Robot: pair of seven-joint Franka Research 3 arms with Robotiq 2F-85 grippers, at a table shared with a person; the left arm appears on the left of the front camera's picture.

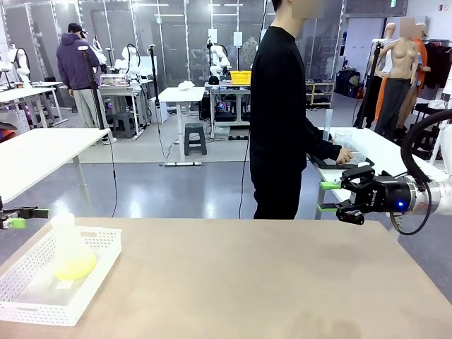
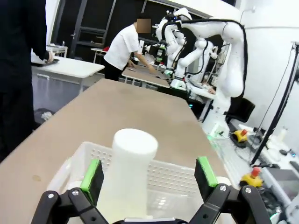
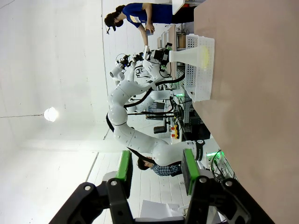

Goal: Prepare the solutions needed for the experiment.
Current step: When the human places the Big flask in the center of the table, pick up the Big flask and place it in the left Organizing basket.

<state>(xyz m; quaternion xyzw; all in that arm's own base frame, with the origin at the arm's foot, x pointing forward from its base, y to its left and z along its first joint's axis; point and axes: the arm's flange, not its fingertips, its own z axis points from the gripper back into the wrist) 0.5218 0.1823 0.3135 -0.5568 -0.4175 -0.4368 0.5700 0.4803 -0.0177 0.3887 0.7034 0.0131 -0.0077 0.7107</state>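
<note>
White basket (image 1: 99, 265) holding flask (image 1: 69, 248) of yellow-green solution (image 1: 74, 267), left hand (image 2: 148, 175) spread short of its neck, right hand (image 1: 329, 196) part-spread, empty

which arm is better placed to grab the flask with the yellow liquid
Left. The left gripper is open with its green pads short of the flask in the white basket. The right gripper hangs empty near the table's far right edge.

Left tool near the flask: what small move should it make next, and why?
Probably ease forward and close on the flask neck. The left tool is open, its green pads short of the neck without touching it; the flask with the yellow-green solution stands upright in the white basket.
</note>
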